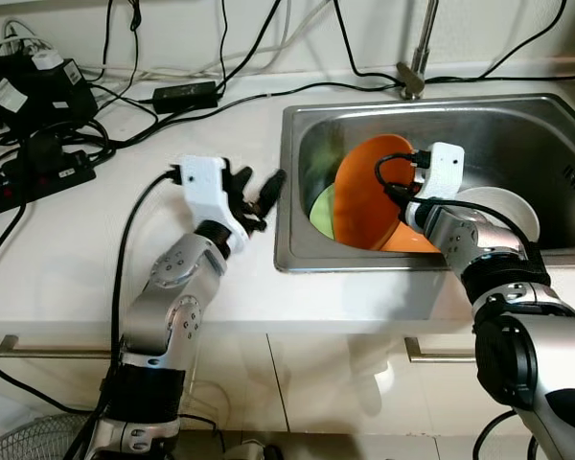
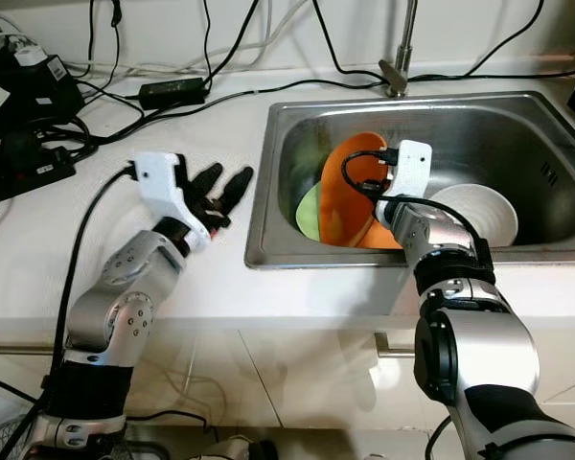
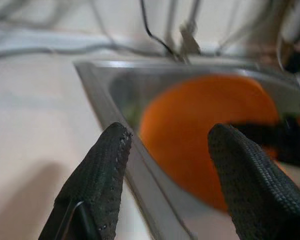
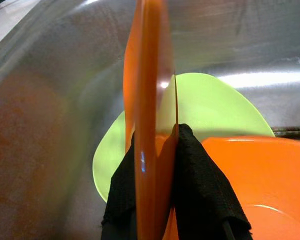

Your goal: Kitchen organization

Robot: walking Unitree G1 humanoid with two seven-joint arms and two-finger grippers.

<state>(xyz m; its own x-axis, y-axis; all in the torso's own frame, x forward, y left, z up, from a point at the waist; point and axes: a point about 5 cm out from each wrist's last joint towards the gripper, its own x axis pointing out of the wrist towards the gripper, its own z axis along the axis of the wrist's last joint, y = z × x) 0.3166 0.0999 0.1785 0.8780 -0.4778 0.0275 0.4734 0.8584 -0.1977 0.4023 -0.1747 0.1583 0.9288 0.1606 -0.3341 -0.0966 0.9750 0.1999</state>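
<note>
An orange plate (image 1: 364, 192) stands on edge inside the steel sink (image 1: 517, 125), and my right gripper (image 4: 152, 150) is shut on its rim. A light green plate (image 4: 210, 105) lies flat behind it on the sink floor. An orange bowl (image 4: 255, 185) sits beside my right fingers (image 4: 197, 165), and a white bowl (image 1: 503, 211) rests to the right. My left gripper (image 1: 261, 196) hovers open over the white counter (image 1: 67, 249) just left of the sink's edge, holding nothing. In the left wrist view its two fingertips (image 3: 110, 160) frame the orange plate (image 3: 205, 125).
Black cables, a power strip (image 1: 34, 172) and a black adapter (image 1: 184, 94) clutter the back left of the counter. The faucet (image 1: 417, 57) rises behind the sink. Cabinet handles (image 1: 38, 347) run below the counter front.
</note>
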